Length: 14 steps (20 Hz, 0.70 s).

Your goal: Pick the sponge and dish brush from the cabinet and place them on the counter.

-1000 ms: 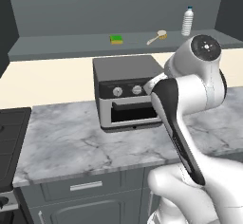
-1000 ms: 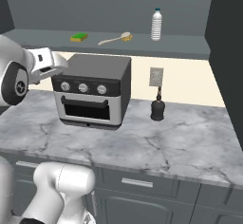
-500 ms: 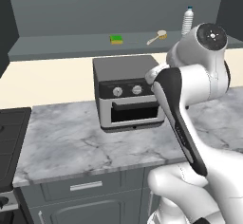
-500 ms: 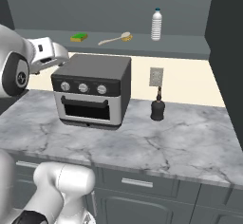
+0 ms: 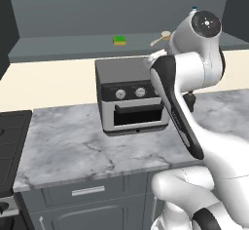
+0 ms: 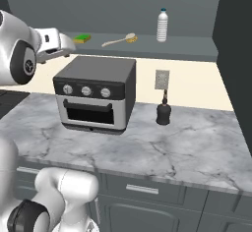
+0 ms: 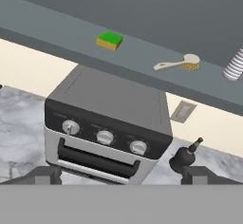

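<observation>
Up on the grey shelf of the cabinet (image 6: 197, 46) lies the sponge (image 6: 82, 38), green on top and yellow below. Just to its right lies the dish brush (image 6: 119, 40), with its pale handle pointing toward the sponge and its round tan head at the far end. The two are near each other but not touching. Farther right on the same shelf stands a clear plastic bottle (image 6: 162, 25), upright.

Below the shelf is the counter (image 6: 162, 150), a grey-white stone slab with dark lines. A dark toaster oven (image 6: 96, 92) sits on it, with three round knobs in a row above its door. To the right of the oven stands a small black dispenser bottle (image 6: 163, 111), and a pale wall outlet (image 6: 162, 79) is on the cream wall behind it. At the left edge of the left base view there is a black stovetop (image 5: 10, 146). Grey drawers (image 6: 147, 196) run under the counter.

The gripper (image 7: 122, 175) is open wide, with its two dark tips far apart, and nothing is between them. It hangs in the air in front of the oven and holds nothing. From the hand view, the sponge and brush are higher up and well away from the tips.
</observation>
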Motion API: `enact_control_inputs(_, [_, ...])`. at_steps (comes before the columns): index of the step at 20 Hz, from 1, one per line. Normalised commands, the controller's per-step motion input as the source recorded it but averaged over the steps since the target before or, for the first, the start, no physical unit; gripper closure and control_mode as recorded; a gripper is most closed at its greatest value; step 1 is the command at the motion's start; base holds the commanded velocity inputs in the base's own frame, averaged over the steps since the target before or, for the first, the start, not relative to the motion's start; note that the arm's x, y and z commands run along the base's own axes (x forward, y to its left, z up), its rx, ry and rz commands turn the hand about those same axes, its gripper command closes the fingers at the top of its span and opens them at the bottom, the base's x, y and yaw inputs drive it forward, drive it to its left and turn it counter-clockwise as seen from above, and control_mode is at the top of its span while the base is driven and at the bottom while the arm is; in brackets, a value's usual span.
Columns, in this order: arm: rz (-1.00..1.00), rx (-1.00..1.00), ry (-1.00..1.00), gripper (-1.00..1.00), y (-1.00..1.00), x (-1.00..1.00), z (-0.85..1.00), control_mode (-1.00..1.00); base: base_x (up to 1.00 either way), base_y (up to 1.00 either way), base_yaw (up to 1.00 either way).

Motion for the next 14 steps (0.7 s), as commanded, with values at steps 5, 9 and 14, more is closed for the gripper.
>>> enact_control_inputs(5, [-0.06, 0.08, 0.00, -1.00, 0.00, 0.27, 0.10, -1.00, 0.00, 0.00, 0.00])
enact_control_inputs(9, [-0.05, 0.09, 0.00, -1.00, 0.02, 0.15, 0.13, -1.00, 0.00, 0.00, 0.00])
enact_control_inputs(14, [-0.05, 0.11, 0.00, -1.00, 0.06, 0.13, 0.09, -1.00, 0.00, 0.00, 0.00])
